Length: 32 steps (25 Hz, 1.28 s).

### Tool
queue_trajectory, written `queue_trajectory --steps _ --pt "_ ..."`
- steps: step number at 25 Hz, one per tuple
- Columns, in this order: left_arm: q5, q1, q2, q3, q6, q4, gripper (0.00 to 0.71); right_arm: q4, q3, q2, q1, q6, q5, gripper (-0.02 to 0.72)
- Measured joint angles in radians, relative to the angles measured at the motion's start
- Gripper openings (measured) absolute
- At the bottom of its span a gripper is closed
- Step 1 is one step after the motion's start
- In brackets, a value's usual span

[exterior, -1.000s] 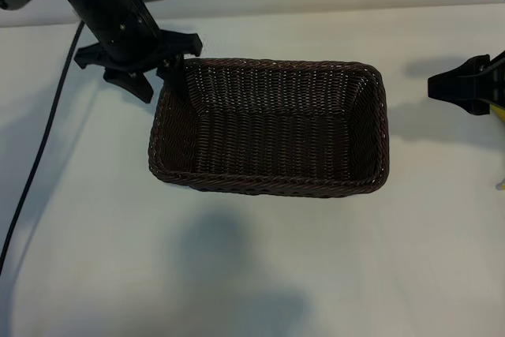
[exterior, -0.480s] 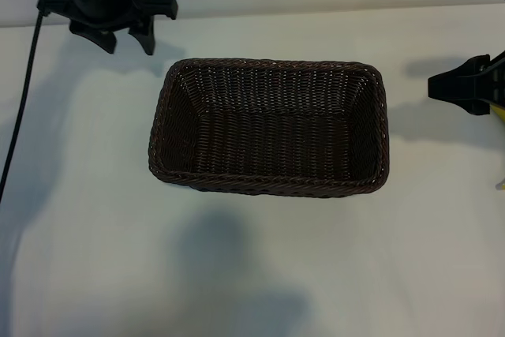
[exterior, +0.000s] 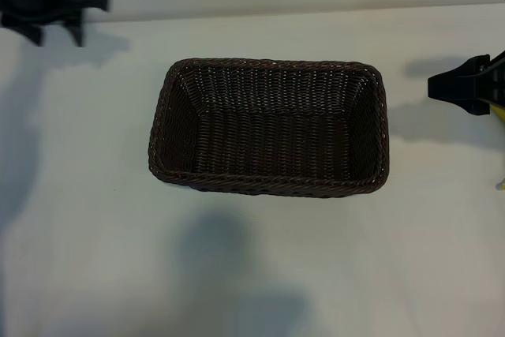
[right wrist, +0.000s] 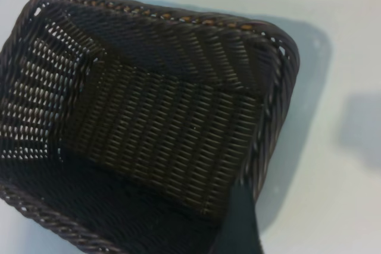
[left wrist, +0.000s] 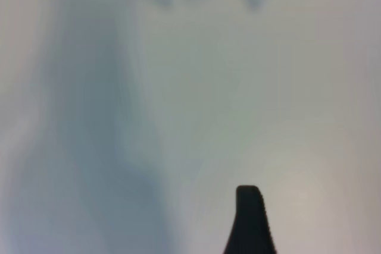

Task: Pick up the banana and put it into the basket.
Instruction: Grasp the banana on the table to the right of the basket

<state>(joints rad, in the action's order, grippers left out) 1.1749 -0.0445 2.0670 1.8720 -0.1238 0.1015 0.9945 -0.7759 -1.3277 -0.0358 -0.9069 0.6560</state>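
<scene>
Plain white counter (exterior: pixel 95 219) fills the exterior view, w/ soft grey shadows across it and a paler band along the far edge.

Count: 1 basket (exterior: pixel 268 125), 2 end effectors. Banana: can't make one out anywhere. A thin yellow sliver shows at the far right edge of the exterior view, by the right arm, but too little is visible to say what it is.

Basket: rectangular, dark brown woven wicker, rounded corners, braided rim, shallow sloping sides. Sits about mid-counter, long side across the exterior view. Nothing visible inside it; the weave of the floor shows bare in both the exterior and right wrist views (right wrist: pixel 155 123).

Left end effector (exterior: pixel 54 7): black, at the top left corner of the exterior view, well apart from the basket, partly cut by the picture edge. Fingers spread wide, nothing between them, touching nothing. Left wrist view shows only bare counter and one dark fingertip (left wrist: pixel 249 218).

Right end effector (exterior: pixel 461 92): black, at the right edge of the exterior view, near the basket's right end but apart from it, above the counter. Fingers stand wide, empty. Its wrist camera looks down into the basket, one dark finger (right wrist: pixel 241 224) in the foreground.
</scene>
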Motion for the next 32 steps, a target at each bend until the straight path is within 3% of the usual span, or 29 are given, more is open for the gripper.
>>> queue_trajectory --steps 3,6,20,24,32 --pt "0.0 0.077 -0.028 0.0 -0.003 0.003 0.558 0.0 0.0 0.0 0.0 0.002 0.0 0.584" --pt "0.0 0.123 -0.057 0.0 -0.006 0.0 0.552 0.0 0.0 0.0 0.0 0.002 0.0 0.584" --pt "0.0 0.124 -0.268 -0.009 0.049 -0.083 0.533 0.0 0.0 0.0 0.0 0.002 0.0 0.584" --pt "0.0 0.123 -0.382 -0.135 0.069 -0.094 0.533 0.0 0.0 0.0 0.0 0.002 0.0 0.584" --pt "0.0 0.123 -0.732 -0.557 0.083 -0.096 0.533 0.0 0.0 0.0 0.0 0.003 0.0 0.584"
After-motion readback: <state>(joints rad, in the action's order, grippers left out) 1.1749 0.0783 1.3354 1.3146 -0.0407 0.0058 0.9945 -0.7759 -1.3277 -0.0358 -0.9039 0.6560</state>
